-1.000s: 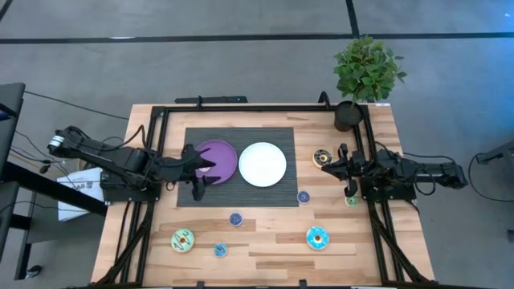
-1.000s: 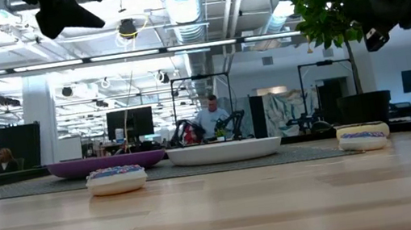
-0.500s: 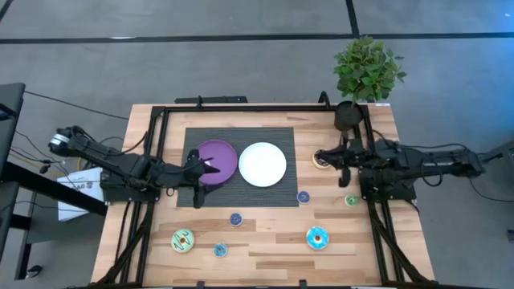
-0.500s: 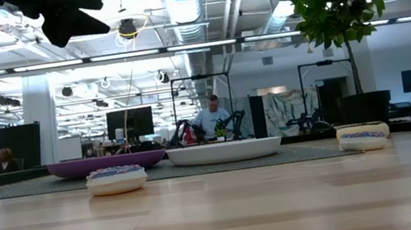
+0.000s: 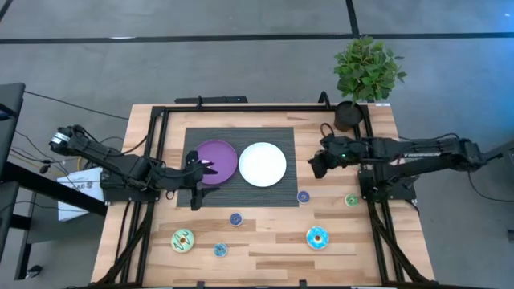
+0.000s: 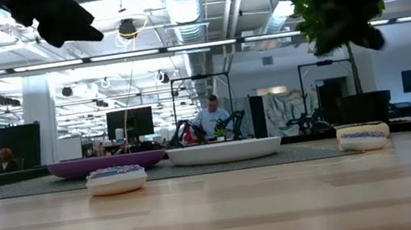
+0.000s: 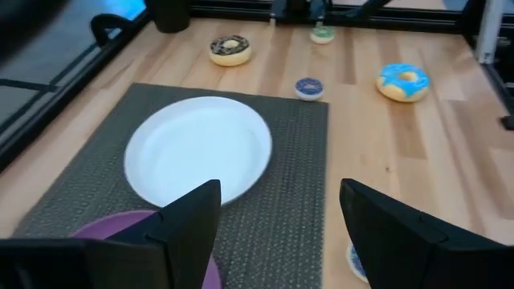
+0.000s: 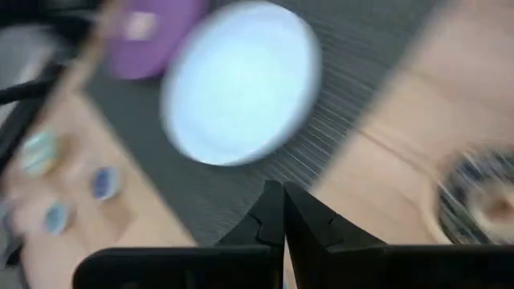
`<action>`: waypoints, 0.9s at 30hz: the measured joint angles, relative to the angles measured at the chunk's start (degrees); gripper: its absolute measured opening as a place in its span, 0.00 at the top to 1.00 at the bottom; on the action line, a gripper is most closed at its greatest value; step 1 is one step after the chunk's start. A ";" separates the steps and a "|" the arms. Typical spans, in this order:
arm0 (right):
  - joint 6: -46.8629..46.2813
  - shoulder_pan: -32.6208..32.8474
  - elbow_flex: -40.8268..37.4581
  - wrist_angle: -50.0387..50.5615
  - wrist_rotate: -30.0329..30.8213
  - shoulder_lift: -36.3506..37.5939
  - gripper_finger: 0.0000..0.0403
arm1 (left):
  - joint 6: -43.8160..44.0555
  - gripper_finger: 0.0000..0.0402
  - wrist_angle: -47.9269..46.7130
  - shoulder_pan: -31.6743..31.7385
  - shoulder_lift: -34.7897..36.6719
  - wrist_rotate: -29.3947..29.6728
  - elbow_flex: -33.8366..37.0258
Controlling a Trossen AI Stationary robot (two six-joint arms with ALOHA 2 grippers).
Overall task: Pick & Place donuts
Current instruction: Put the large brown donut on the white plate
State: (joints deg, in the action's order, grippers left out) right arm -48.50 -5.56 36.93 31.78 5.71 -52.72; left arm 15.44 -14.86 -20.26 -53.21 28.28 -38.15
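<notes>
the donuts lie loose on the bare wood, all but a small pale one on the purple plate: a brown donut [image 7: 230,50] near the plant pot [image 5: 348,116], a small blue donut [image 5: 303,197] just off the mat's corner, a small green donut [image 5: 351,201] near the right arm's base, a cyan donut [image 5: 317,238], another blue donut [image 5: 235,218], a light green donut [image 5: 183,239] and a small one [image 5: 220,250] along the near side. they sit scattered, so i judge each needs its own pick. the purple plate [image 5: 222,160] and white plate [image 5: 263,164] rest side by side on the dark mat [image 5: 241,135], the white one bare, so i take them for the drop spots. my right gripper [image 5: 318,165] hangs over the wood just beside the mat's right edge, above where the brown donut lies; its fingers [image 8: 283,221] are pressed tight together with nothing between them, so i must spread them before any grab. my left gripper [image 5: 196,170] hovers at the purple plate's left rim, fingers [image 7: 190,221] spread wide and holding nothing, waiting. in the low view a person sits far behind the table.
</notes>
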 joint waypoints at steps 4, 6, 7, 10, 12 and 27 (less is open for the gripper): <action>-5.73 -3.60 0.00 8.33 -0.61 -0.53 1.00 | -0.02 0.37 -0.27 0.01 0.00 2.12 0.00; -6.07 -5.75 0.00 10.43 -1.04 -0.28 1.00 | 0.00 0.37 -0.28 0.01 0.00 2.24 0.00; -5.89 -7.06 0.00 11.58 -1.26 0.08 1.00 | 0.07 0.37 -0.27 0.01 0.00 2.26 0.00; -4.96 -11.79 0.09 14.68 -2.42 1.00 1.00 | 0.91 0.37 -0.25 0.01 0.00 2.40 0.00; -2.88 -15.71 -0.25 16.03 -4.36 1.13 1.00 | 1.58 0.37 -0.25 0.01 0.00 2.70 0.00; 8.53 -39.59 -7.81 15.89 -17.71 1.04 0.75 | 5.28 0.37 0.64 0.01 0.00 4.10 0.00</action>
State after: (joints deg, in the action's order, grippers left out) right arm -39.97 -45.15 29.12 47.66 -12.00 -51.68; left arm 20.72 -14.22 -20.25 -53.21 32.38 -38.15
